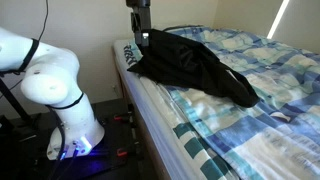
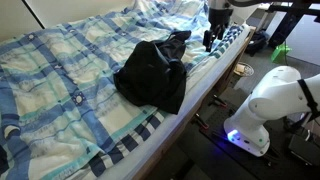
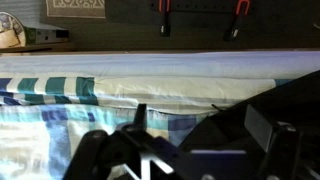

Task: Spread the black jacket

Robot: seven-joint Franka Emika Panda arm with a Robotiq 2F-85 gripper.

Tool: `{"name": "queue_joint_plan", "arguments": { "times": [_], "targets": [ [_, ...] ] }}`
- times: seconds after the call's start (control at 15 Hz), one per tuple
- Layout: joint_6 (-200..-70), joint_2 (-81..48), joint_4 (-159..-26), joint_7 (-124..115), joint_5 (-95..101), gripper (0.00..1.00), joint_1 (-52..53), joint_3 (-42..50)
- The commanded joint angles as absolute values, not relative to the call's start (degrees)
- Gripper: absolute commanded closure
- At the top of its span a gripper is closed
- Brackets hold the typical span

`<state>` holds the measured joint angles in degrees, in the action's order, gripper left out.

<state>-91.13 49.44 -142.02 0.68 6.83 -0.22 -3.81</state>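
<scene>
Checked bedspread (image 2: 60, 70), black jacket (image 2: 152, 72) heap close beside hand (image 2: 213, 40).

the black jacket (image 2: 152, 72) looks slightly sheeny cloth; the checked bedspread (image 2: 60, 70) is matt woven fabric.

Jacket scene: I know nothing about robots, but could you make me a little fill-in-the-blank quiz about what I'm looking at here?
1. The jacket lies in a crumpled heap on the ___.
2. The blanket under it is checked in white and ___.
3. The gripper comes down at the jacket's edge from ___.
4. The robot's rounded base beside it is coloured ___.

Missing words: bed; blue; above; white.
</scene>
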Motion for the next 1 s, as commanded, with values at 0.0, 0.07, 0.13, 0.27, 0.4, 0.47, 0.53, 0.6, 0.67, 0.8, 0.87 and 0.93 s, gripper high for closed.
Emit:
{"name": "queue_joint_plan", "arguments": {
  "times": [0.0,0.07,0.13,0.27,0.4,0.47,0.53,0.6,0.67,0.8,0.87,0.93],
  "targets": [
    [-90.92,49.32,-141.86,0.17,7.22,0.0,0.64,-3.26],
    [-90.92,49.32,-141.86,0.17,7.22,0.0,0.64,-3.26],
    [-90.92,49.32,-141.86,0.17,7.22,0.0,0.64,-3.26],
    [-90.92,49.32,-141.86,0.17,7.22,0.0,0.64,-3.26],
    [-90.92,49.32,-141.86,0.17,7.22,0.0,0.64,-3.26],
    [-91.26,48.98,-141.9,0.49,7.02,0.0,1.05,-3.35],
    [-91.86,48.61,-141.89,0.79,6.42,0.0,1.76,-3.49],
    [-92.16,48.32,-141.83,0.91,6.19,0.0,2.32,-3.77],
    [-92.61,47.93,-141.74,1.09,5.61,0.0,3.27,-4.04],
    [-93.28,47.23,-141.46,1.36,5.24,0.0,4.9,-4.66],
    [-93.67,46.8,-141.35,1.69,5.2,0.0,5.85,-5.01],
    [-94.22,46.27,-141.17,2.01,5.15,0.0,6.77,-5.34]
  ]
}}
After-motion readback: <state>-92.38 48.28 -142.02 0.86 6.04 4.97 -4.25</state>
